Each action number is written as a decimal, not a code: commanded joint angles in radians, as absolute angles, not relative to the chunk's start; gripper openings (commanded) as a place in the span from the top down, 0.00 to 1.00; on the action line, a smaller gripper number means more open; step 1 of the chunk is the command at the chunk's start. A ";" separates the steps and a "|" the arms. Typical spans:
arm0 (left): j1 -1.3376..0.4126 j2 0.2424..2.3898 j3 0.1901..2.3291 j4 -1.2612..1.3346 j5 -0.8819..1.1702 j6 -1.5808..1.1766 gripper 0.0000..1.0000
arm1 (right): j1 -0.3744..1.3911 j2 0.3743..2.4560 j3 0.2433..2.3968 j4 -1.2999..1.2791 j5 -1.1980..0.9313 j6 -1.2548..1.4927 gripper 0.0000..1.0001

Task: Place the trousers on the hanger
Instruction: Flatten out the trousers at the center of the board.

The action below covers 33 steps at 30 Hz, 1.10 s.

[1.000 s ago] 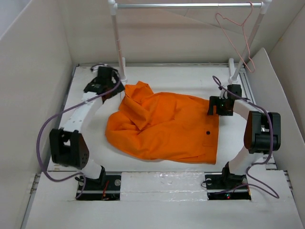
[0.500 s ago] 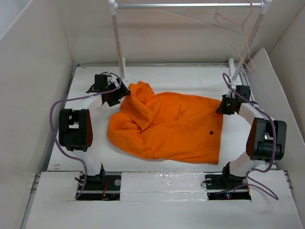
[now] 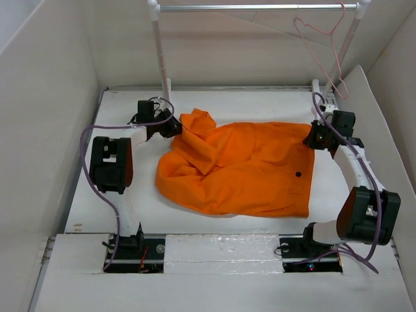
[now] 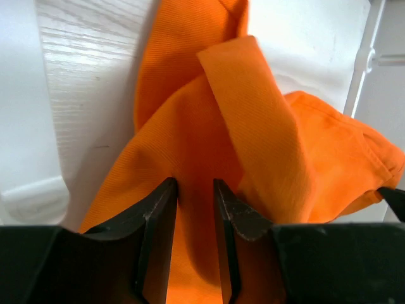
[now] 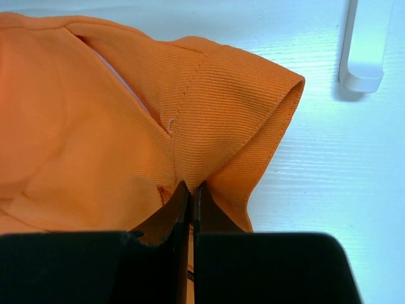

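**Item: trousers** (image 3: 240, 166), orange. Laid mostly flat across the white desk (image 3: 260, 104) between the two arms. One end is bunched and folded over at the far left, and a dark button is seen near the right edge.

**Item: hanger** (image 3: 327, 58), thin pale pink wire. Hung by its hook from the right end of the silver rail (image 3: 257, 8) at the back, above the desk and well apart from the trousers. The rail is carried on white posts (image 3: 159, 52).

**Item: left gripper** (image 4: 195, 187). Positioned at the folded far-left end of the trousers. The jaws are drawn close together, with the orange cloth lying beyond the narrow, empty gap between them.

**Item: right gripper** (image 5: 190, 190). Positioned at the far-right corner of the trousers, near the foot of the right post. The jaws are pressed together, and a stitched hem corner is pinched at their tips.
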<state>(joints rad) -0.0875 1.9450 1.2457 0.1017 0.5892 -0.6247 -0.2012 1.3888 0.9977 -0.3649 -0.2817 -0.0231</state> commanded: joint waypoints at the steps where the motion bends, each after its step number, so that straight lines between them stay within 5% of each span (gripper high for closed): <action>1: -0.089 1.825 1.232 0.178 0.611 -0.673 0.73 | -0.181 1.312 1.034 -0.357 -0.287 -0.043 1.00; 4: -0.089 1.698 1.120 0.212 0.559 -0.703 0.46 | -0.172 1.299 1.038 -0.376 -0.295 -0.070 1.00; 8: -0.054 1.569 1.043 0.164 0.453 -0.716 0.24 | -0.172 1.304 1.043 -0.405 -0.294 -0.087 1.00; 12: -0.084 1.612 1.144 0.120 0.434 -0.677 0.10 | -0.163 1.270 1.026 -0.405 -0.313 -0.084 1.00; 16: -0.173 1.817 1.414 -0.151 0.286 -0.543 0.11 | -0.163 1.238 1.019 -0.416 -0.319 -0.084 1.00; 21: -0.193 1.988 1.562 -0.319 0.146 -0.502 0.17 | -0.150 1.213 1.028 -0.436 -0.328 -0.078 1.00; 25: -0.193 1.987 1.513 -0.198 0.285 -0.534 0.28 | -0.129 1.195 1.035 -0.445 -0.322 -0.075 1.00; 28: -0.193 1.938 1.459 -0.140 0.304 -0.583 0.92 | -0.103 1.183 1.042 -0.457 -0.296 -0.084 1.00; 29: -0.193 1.913 1.450 -0.146 0.286 -0.589 1.00 | -0.089 1.178 1.037 -0.462 -0.285 -0.086 1.00; 33: -0.193 1.662 1.417 -0.302 0.125 -0.557 1.00 | -0.055 1.177 1.043 -0.480 -0.238 -0.126 1.00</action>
